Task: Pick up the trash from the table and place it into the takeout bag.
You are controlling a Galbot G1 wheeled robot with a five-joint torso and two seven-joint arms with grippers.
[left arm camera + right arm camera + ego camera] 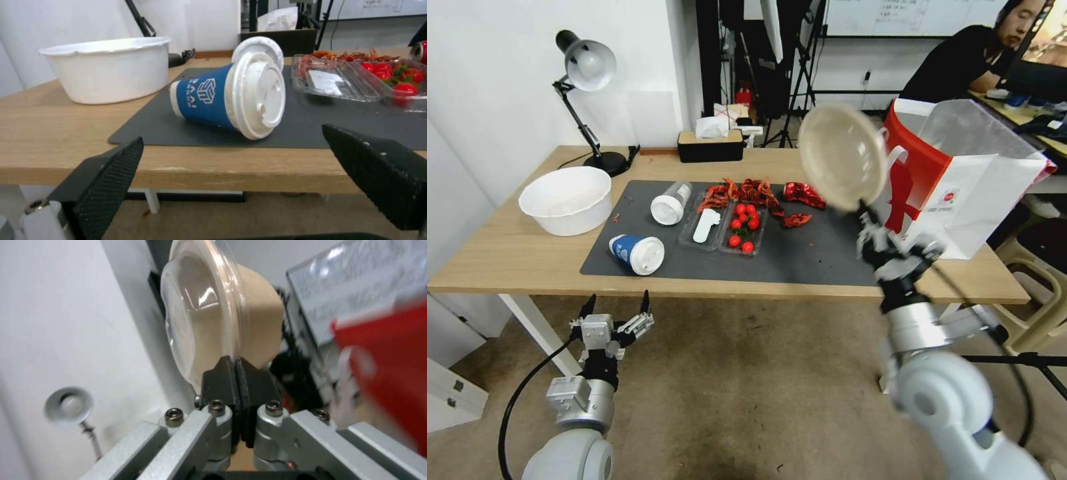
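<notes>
Pinching the rim of the round beige bowl, clear lid on, the right tool held it tilted on edge above the desk, beside the red-and-white takeout bag; the left tool hung spread wide before the desk's front edge, facing the toppled blue cup

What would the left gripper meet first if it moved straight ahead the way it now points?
Probably the blue white-lidded paper cup, lying on its side near the table edge, in line between the open left gripper fingers; height is uncertain.
</notes>
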